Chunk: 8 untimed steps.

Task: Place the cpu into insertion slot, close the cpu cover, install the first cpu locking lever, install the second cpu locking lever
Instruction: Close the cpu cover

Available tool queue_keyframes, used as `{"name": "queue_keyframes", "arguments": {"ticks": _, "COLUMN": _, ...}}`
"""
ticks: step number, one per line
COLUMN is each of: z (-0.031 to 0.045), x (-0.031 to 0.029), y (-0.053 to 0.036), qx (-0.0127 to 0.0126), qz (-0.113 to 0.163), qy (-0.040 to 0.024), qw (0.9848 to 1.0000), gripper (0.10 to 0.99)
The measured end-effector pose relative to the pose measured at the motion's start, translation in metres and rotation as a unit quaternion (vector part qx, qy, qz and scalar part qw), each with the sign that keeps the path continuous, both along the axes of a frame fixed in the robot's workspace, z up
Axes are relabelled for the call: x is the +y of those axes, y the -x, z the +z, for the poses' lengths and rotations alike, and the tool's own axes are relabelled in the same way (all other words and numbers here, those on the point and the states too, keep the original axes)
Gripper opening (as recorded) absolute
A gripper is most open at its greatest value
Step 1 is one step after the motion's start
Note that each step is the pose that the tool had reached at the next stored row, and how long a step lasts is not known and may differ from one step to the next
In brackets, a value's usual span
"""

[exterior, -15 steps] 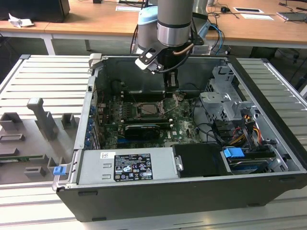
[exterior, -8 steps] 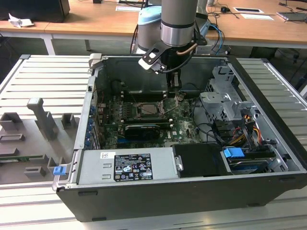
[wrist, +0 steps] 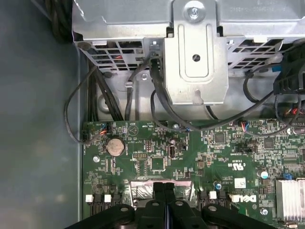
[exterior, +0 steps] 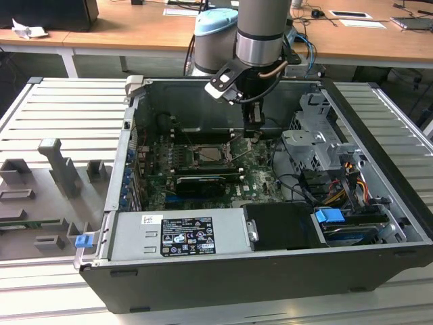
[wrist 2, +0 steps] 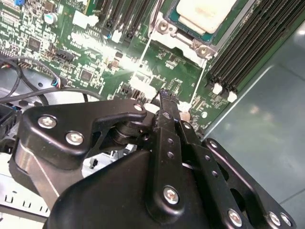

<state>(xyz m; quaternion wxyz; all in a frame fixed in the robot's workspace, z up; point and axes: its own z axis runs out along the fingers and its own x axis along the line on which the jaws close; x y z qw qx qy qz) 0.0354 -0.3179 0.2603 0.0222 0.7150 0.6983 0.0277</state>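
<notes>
Exterior view: the open computer case is lying on the slatted tabletop, holding the green motherboard. The hand is hanging inside it, near the insertion slot. In the second wrist view, the cpu is sitting in the insertion slot. In the first wrist view, the hand's fingers are pressing together above the motherboard, with the drive cage beyond it.

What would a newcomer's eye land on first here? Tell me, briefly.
The open black computer case on the slatted table dominates the exterior view, with the arm's hand hanging inside it above the green motherboard. In the second wrist view, the pale cpu sits in the silver-rimmed insertion slot, just beyond the hand's shut fingertips.
</notes>
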Motion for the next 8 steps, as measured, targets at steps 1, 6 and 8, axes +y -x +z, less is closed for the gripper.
{"name": "queue_keyframes", "arguments": {"ticks": 1, "z": 0.0, "x": 0.0001, "y": -0.0033, "qx": 0.0, "qz": 0.0, "qy": 0.0, "qw": 1.0, "gripper": 0.106}}
{"name": "queue_keyframes", "arguments": {"ticks": 6, "z": -0.0005, "x": 0.001, "y": -0.0141, "qx": 0.0002, "qz": 0.0, "qy": 0.0001, "qw": 1.0, "gripper": 0.106}}
{"name": "queue_keyframes", "arguments": {"ticks": 8, "z": -0.0018, "x": 0.0012, "y": -0.0168, "qx": 0.0002, "qz": 0.0, "qy": 0.0, "qw": 1.0, "gripper": 0.106}}
